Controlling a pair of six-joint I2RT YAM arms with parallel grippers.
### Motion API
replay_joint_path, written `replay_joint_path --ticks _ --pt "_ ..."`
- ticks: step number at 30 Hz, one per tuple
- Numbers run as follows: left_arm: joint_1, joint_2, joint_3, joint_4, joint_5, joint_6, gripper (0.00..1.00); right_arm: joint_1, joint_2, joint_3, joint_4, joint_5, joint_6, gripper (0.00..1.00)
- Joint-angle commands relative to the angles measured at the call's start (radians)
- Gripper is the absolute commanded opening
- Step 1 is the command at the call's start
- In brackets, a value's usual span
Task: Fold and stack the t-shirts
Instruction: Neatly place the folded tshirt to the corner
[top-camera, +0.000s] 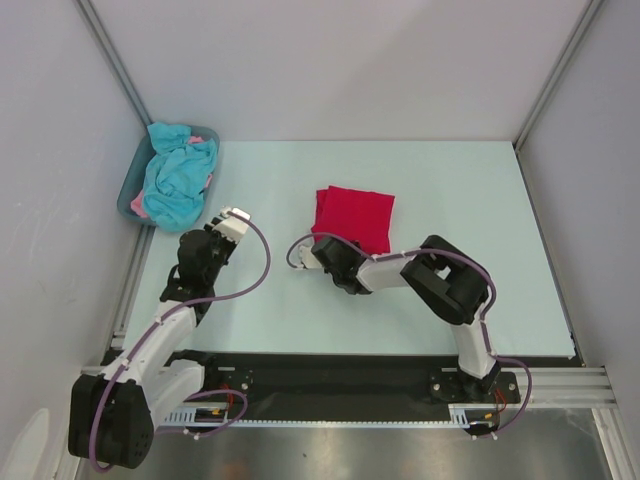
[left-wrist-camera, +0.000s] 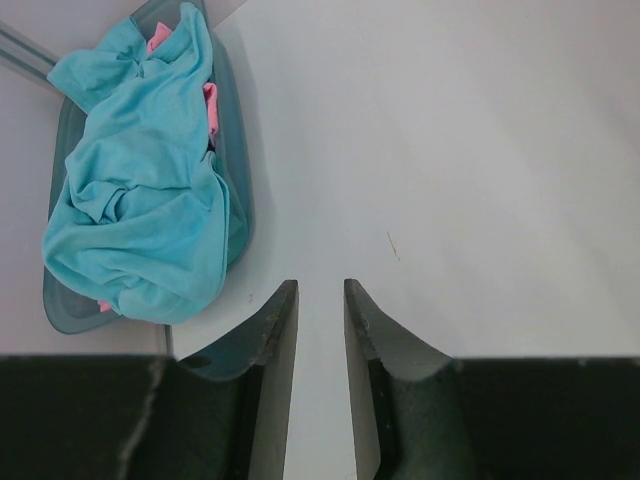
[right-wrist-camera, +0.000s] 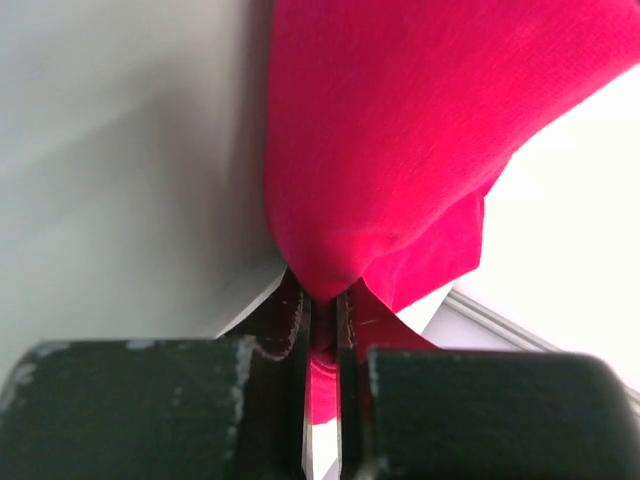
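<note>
My right gripper (right-wrist-camera: 322, 300) is pinched tight on the near-left edge of the folded red t-shirt (top-camera: 356, 214) at mid-tabletop (top-camera: 480, 220). My left gripper (left-wrist-camera: 320, 300) hangs partly open and empty beside the far-left tub (top-camera: 128, 196), which holds the turquoise t-shirt (left-wrist-camera: 140, 190) and the pink t-shirt (left-wrist-camera: 210, 105).

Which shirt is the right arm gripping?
The red t-shirt, folded on the table, pinched in the right gripper; the turquoise t-shirt and pink t-shirt lie crumpled in the tub.

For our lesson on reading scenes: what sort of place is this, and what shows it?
Probably a robotics lab test cell: two robot arms bolted to a pale table, plain white walls with metal framing, a folded red t-shirt and a tub of t-shirts.
</note>
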Motion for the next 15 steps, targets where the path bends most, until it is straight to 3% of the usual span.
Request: replay_joint_path --ticks 1,15 --pt "0.011 -0.003 0.011 0.028 -0.006 0.011 0.31 -0.083 -0.043 -0.016 -0.027 0.006 -0.026 0.0" --pt "0.012 -0.008 0.035 0.0 -0.012 0.014 0.31 -0.423 -0.026 -0.075 0.09 -0.092 -0.203 0.0"
